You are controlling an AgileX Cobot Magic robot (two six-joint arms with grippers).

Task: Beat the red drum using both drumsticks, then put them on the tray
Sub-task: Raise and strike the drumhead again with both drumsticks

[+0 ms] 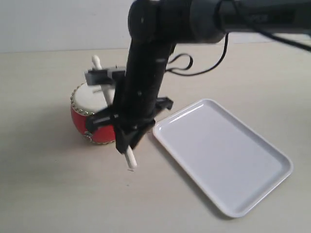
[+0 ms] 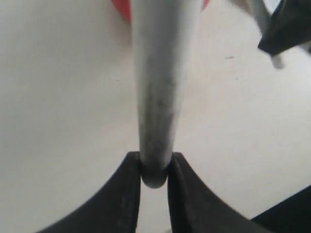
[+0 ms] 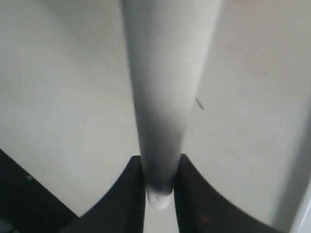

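The red drum stands on the table left of the tray, which holds nothing. My left gripper hangs in the air off to the side of the drum, shut on a drumstick whose far end angles down toward the skin. In the left wrist view, this gripper clamps the stick's butt, and a sliver of the drum shows beyond. My right gripper sits at the drum's near right side, shut on the second drumstick; its grip shows on the stick.
The right arm crosses in front of the drum and hides part of it. A black cable loop hangs behind the arm. In the left wrist view, the right gripper shows to one side of the left stick. Pale tabletop surrounds everything.
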